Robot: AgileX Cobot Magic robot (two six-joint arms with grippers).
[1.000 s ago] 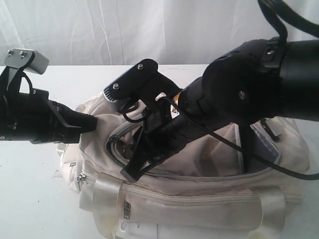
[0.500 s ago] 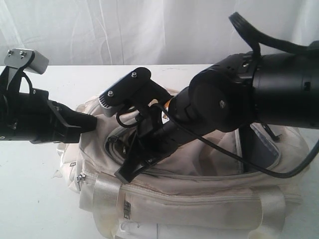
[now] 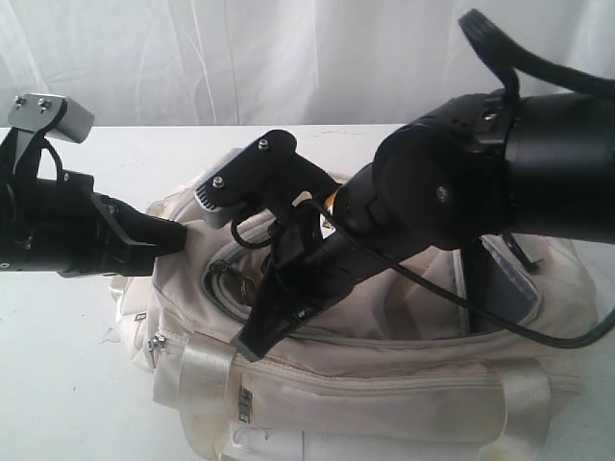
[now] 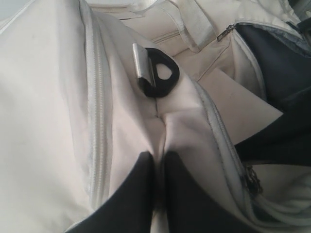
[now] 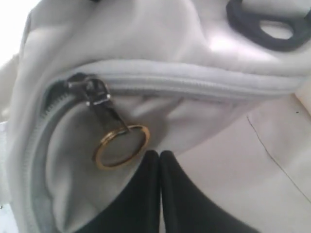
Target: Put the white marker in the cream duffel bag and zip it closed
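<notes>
The cream duffel bag (image 3: 384, 384) is set on the white table (image 3: 58, 365). Its top is seen open, and the dark lining (image 4: 277, 73) is shown inside. The left gripper (image 3: 178, 235) is held at the bag's left end. In the left wrist view a fold of the cream cloth is seen pinched between its narrow-set fingers (image 4: 136, 194), near a black clip (image 4: 151, 88) and a grey zip (image 4: 97, 121). The right gripper (image 3: 252, 341) is reached across to the left part of the bag's opening and pointed down at the zip. In the right wrist view its fingers (image 5: 146, 194) are pressed flat together, and the tips are placed just beside the brass ring (image 5: 98, 154) that is hung from the zip slider (image 5: 95, 90). The whole ring is seen outside them.
</notes>
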